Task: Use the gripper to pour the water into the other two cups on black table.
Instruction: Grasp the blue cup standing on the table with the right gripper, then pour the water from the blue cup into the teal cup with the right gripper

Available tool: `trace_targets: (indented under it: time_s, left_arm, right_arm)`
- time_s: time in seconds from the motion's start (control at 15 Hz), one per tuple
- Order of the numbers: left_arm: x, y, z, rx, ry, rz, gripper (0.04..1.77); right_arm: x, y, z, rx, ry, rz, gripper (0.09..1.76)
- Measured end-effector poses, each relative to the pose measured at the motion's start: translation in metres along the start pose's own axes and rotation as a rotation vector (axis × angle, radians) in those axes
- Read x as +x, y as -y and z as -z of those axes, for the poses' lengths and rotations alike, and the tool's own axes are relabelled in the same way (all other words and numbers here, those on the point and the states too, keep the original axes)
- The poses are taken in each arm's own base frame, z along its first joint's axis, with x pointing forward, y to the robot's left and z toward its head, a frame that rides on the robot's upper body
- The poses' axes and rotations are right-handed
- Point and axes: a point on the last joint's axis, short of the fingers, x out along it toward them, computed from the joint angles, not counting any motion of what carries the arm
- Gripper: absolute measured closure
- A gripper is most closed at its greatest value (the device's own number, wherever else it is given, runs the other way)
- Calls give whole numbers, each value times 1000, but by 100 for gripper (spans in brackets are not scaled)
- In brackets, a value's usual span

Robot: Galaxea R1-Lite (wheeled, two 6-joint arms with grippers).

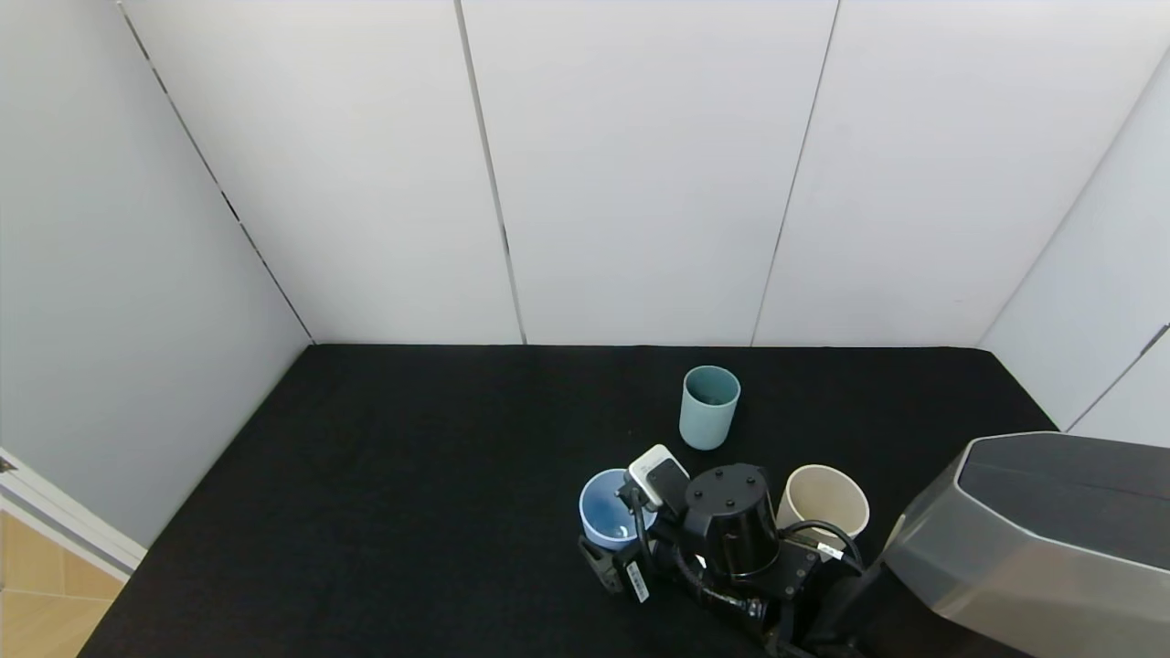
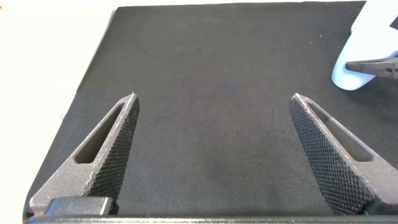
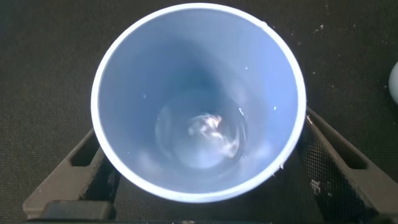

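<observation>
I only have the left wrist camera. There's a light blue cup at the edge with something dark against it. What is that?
Observer: That is the right pincer, open and straddling the light blue cup, which stands on the black table.
Operator: My left pincer hangs open over the table. Any water in that cup?
Observer: Yes, the right wrist view shows a little clear water at its bottom.
Operator: Where are the other cups?
Observer: The teal cup stands upright beyond it; the cream cup stands upright to its right.

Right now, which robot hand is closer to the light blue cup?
Right. The right gripper has its jaws on either side of the light blue cup. The left gripper hangs open over bare black table, the cup off to one side.
</observation>
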Motion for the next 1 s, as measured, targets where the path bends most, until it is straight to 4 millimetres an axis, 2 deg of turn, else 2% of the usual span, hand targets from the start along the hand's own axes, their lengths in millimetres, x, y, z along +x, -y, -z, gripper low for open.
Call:
trace_targets:
  time_s: [0.13, 0.2, 0.6, 1.0]
  left_arm:
    - [0, 0, 0, 0, 0, 0, 9]
    - [0, 0, 0, 0, 0, 0, 9]
    - [0, 0, 0, 0, 0, 0, 9]
    - [0, 0, 0, 0, 0, 0, 9]
  right_arm:
    - [0, -1, 0, -1, 1, -1, 46]
    - [0, -1, 0, 0, 1, -1, 54]
    - [-2, -1, -3, 2, 7, -2, 57]
    - [-25, 9, -36, -4, 42, 16, 58]
